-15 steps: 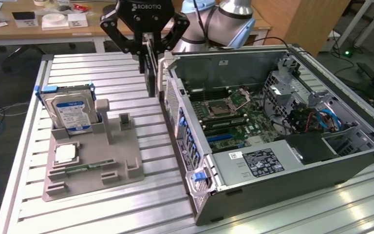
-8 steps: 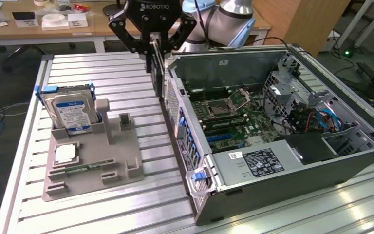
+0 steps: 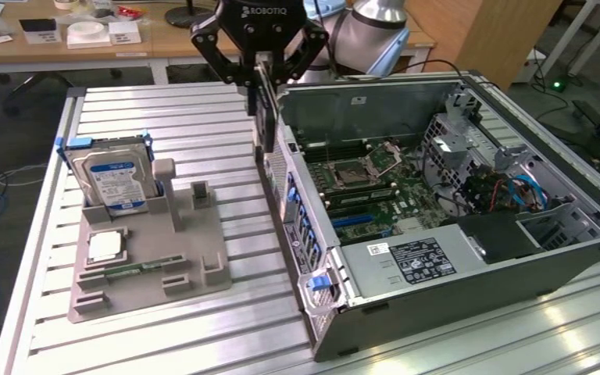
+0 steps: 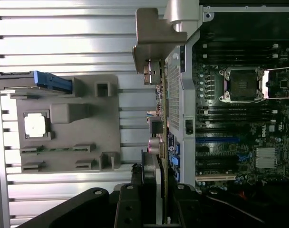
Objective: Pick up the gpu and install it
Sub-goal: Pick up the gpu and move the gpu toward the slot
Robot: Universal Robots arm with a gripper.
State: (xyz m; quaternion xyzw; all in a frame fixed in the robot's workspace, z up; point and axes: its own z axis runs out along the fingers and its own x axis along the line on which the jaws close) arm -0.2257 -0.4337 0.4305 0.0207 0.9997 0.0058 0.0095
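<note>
The 2 black jointed fingers (image 3: 250, 76) of the gripper (image 3: 265, 80) are clenched on the top edge of the gpu (image 3: 268, 125), a thin flat black card hanging upright and edge-on. In the wrist view the gripper (image 4: 156, 192) holds the gpu (image 4: 159, 118) as a narrow strip ending in a silvery bent sheet-metal bracket (image 4: 151, 45). The card hangs at the rear wall of the open computer case (image 3: 311, 242), a dark metal box lying on its side, clear of the green motherboard (image 3: 383, 191) inside. On the exterior view's left, 1 grey moulded plastic tray (image 3: 144, 258) carries an upright silver hard drive (image 3: 118, 176) with a blue-and-white label. All rest on a ribbed aluminium table (image 3: 175, 109).
</note>
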